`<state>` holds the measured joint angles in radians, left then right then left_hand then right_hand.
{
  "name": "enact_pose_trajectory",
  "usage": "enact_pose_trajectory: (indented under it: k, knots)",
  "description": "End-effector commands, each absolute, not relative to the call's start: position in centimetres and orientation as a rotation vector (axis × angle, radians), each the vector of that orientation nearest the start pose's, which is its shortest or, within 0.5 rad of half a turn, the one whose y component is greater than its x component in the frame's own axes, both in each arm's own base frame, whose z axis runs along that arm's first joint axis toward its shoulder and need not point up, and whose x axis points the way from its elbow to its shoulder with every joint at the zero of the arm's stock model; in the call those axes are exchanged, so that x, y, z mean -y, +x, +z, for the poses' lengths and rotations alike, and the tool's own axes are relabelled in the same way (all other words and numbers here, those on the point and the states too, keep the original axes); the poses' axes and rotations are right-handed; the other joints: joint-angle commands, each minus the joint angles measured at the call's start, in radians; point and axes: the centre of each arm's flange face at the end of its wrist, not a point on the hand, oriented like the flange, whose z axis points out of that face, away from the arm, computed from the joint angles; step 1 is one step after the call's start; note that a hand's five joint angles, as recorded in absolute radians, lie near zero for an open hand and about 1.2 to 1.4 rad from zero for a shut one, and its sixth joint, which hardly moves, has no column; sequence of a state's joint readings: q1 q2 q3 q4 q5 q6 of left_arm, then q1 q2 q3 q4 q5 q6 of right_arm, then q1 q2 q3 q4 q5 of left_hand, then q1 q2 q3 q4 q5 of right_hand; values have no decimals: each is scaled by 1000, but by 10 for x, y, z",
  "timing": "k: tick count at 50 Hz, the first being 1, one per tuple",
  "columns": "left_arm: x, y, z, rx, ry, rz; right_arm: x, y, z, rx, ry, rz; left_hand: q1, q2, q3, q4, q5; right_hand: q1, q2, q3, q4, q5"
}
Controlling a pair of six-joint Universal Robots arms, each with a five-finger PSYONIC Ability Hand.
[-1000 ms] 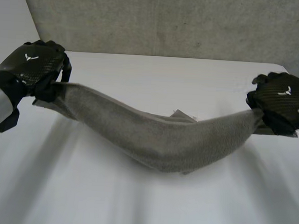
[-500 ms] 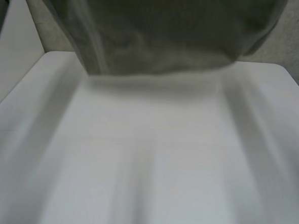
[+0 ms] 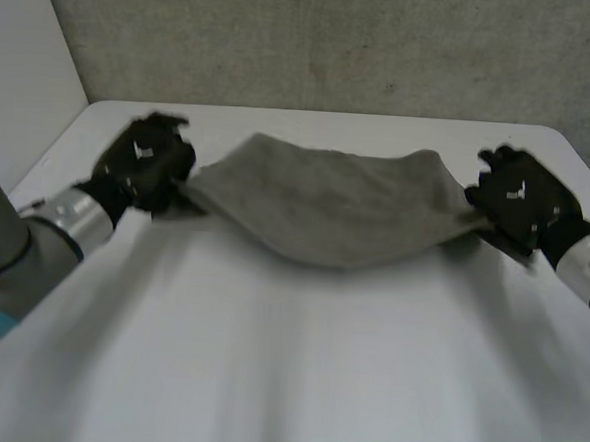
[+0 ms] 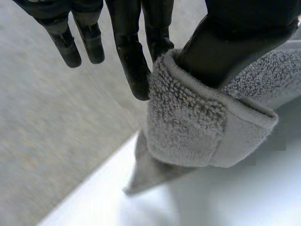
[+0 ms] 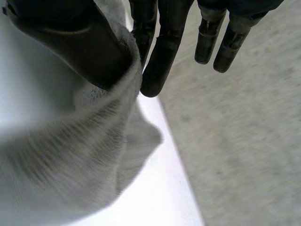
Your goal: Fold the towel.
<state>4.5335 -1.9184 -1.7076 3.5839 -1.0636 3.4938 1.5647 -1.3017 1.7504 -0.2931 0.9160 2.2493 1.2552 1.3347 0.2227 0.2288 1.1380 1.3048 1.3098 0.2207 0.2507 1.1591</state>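
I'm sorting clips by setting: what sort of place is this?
Probably a robotics lab or test bench rather than a home: a white table against a plain grey wall, and the robot's left hand and right hand each pinching an end of one grey towel.

towel (image 3: 326, 203) spans the table's (image 3: 285, 381) far side between both hands.

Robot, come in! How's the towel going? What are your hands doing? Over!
Left hand pinches the towel at its left end, right hand at its right end. Towel spread between them over the table. Nothing in the way.
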Motion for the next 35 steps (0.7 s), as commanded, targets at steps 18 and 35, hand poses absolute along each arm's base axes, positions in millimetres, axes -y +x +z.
enact_pose_trajectory:
  k: [18,35]
  knots:
    - [263,-218,261,-2096,1204,-2308,269,161,229,-2053,-1456,-1801,141,62,-48,-54,84,91,86,-46,-76,63]
    - [267,-190,341,-2042,910,-2550,265,158,335,-1877,-1250,-2196,141,62,-48,-54,84,91,86,-46,-76,63]
